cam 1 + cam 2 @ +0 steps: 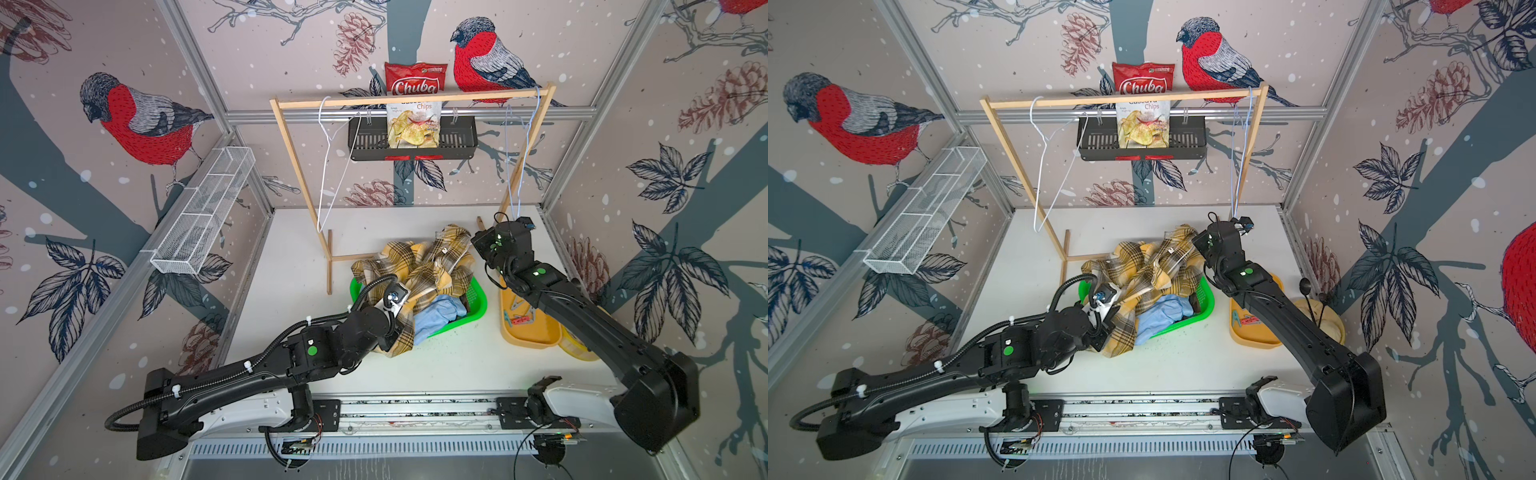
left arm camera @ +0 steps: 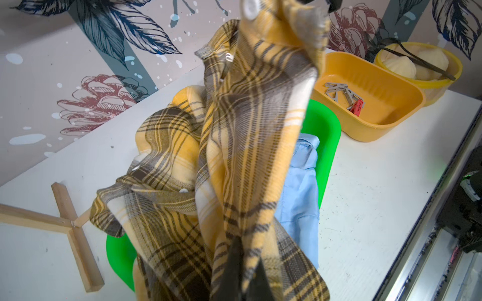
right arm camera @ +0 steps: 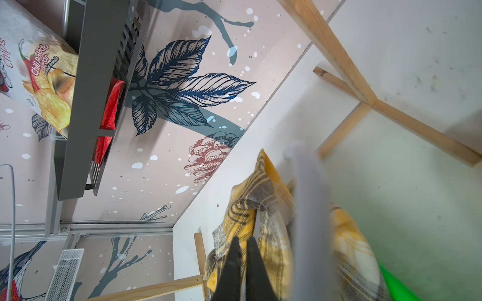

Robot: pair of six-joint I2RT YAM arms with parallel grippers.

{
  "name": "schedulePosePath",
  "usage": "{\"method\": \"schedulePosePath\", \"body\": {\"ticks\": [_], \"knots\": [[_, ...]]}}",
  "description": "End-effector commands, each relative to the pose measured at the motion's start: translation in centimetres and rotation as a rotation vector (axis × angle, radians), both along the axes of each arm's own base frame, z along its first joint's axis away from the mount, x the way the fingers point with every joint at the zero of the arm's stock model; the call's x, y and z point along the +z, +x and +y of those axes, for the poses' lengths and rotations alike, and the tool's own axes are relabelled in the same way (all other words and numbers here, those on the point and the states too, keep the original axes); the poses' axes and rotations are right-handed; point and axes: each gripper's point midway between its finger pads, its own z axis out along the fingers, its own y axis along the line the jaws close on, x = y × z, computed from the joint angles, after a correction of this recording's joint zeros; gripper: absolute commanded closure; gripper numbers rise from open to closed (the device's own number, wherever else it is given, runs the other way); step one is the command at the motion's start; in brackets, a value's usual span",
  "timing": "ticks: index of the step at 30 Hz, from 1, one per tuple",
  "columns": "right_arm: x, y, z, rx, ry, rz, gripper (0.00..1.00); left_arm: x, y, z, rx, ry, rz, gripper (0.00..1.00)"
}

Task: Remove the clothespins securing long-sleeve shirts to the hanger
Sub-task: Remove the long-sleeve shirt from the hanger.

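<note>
Already the pins [image 2: 344,95] lie loose in the orange tray [image 2: 391,114], grey ones heaped with a red one [image 2: 356,106], well apart from any cloth. None shows on the shirts in these views, so the unclipping looks done or nearly so, though a fold could hide one.

The plaid shirt [image 1: 432,262] is heaped on the green basket [image 1: 478,301], over the blue shirt [image 1: 438,313]. The plaid one is still on a white hanger [image 1: 328,166]; another white hanger and blue hangers [image 1: 521,166] hang bare on the wooden rack [image 1: 415,99].

The left claw [image 2: 247,258] is closed on a strip of the plaid shirt at the basket's near side, and the cloth runs away from it in a taut band. The right claw [image 3: 243,241] is closed too, at the shirt's raised far end just below the blue hangers. It seems to hold the white hanger in the shirt, though its wrist view does not make this plain.

The shirt is still bunched, with only a strip lifted by the left claw, most likely to expose a hidden pin or to lay it properly in the basket. The tray sits just beside the basket on the right arm's side, a short reach for dropping pins.
</note>
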Motion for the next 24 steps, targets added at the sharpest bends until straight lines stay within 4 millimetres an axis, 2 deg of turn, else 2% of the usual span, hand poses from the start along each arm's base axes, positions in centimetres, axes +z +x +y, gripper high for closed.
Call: {"method": "schedulePosePath", "body": {"ticks": [1, 7, 15, 18, 24], "knots": [[0.8, 0.5, -0.4, -0.009, 0.025, -0.020, 1.00, -0.6, 0.6, 1.8, 0.081, -0.077, 0.067, 1.00], [0.6, 0.3, -0.3, 0.017, 0.048, -0.009, 1.00, -0.6, 2.6, 4.1, 0.177, -0.173, 0.105, 1.00], [1.5, -0.5, -1.2, 0.029, 0.094, -0.033, 1.00, -3.5, 5.5, 5.0, 0.256, -0.188, 0.209, 1.00], [1.9, -1.0, -0.9, 0.050, 0.102, -0.039, 1.00, -3.5, 6.1, 3.5, 0.210, -0.206, 0.214, 1.00], [1.4, -1.7, 1.0, 0.112, 0.133, -0.019, 1.00, -3.2, 7.8, -0.9, 0.101, -0.193, 0.249, 1.00]]}}
